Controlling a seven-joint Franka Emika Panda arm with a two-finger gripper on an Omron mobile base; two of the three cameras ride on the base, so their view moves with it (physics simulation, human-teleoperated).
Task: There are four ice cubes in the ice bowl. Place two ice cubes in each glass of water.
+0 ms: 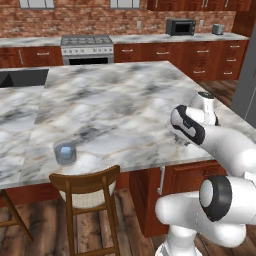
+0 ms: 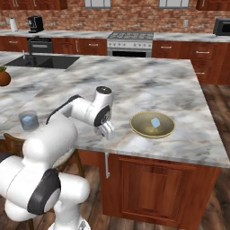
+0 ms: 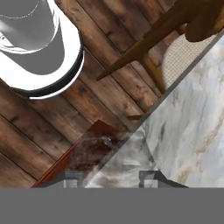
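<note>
**Kitchen around the marble island**

The marble island counter (image 1: 115, 105) is the landmark. A wooden stool (image 1: 87, 192) with a woven seat stands against its near edge. A dark sink (image 2: 42, 61) is set into its far left part, and a potted plant (image 2: 4, 77) sits at its left edge. Behind the island, a steel range (image 1: 86, 49) stands against the brick wall, with a microwave (image 1: 180, 26), toaster (image 1: 218, 29) and coffee machine (image 2: 35, 23) on the back counter.
</note>
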